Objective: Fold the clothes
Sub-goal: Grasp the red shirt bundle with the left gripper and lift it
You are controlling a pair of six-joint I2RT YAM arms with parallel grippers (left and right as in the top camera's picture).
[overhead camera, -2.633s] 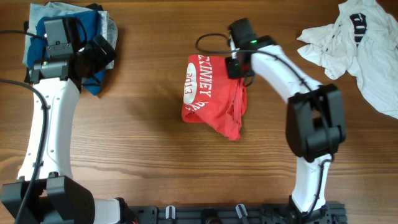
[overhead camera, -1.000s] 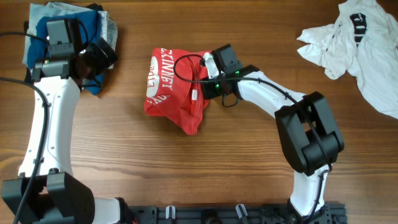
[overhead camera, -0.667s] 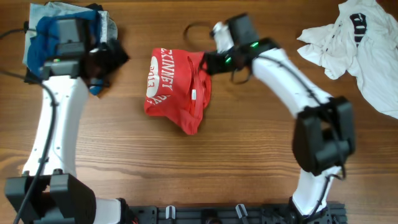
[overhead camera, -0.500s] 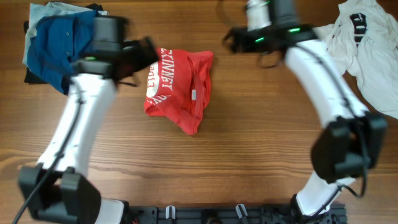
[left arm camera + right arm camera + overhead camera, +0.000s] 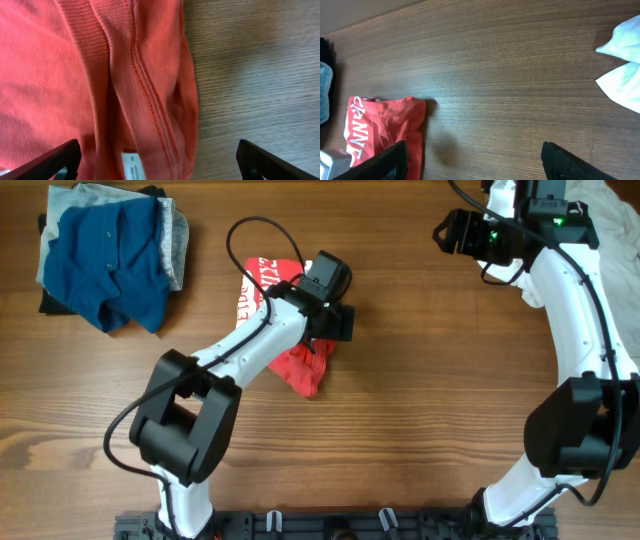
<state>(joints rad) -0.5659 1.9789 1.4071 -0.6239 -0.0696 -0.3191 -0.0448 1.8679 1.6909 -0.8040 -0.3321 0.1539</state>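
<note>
A red shirt (image 5: 262, 278) with white lettering lies bunched at the table's middle left, and its lower corner (image 5: 304, 374) pokes out under my left arm. My left gripper (image 5: 335, 326) hovers open right over its right edge. In the left wrist view the red shirt (image 5: 75, 75) and its white label (image 5: 132, 167) sit between the spread jaws of the left gripper (image 5: 160, 167), and nothing is gripped. My right gripper (image 5: 450, 235) is open above bare wood at the back right. The right wrist view has the right gripper (image 5: 477, 165) empty and the red shirt (image 5: 380, 130) far off.
A folded stack topped by a blue shirt (image 5: 105, 255) lies at the back left corner. A crumpled white shirt (image 5: 610, 225) lies at the back right, partly behind my right arm; its edge (image 5: 625, 70) appears in the right wrist view.
My right gripper opened, released the red shirt and swung away to the back right. My left arm swept from the blue stack across to the red shirt's right edge.
</note>
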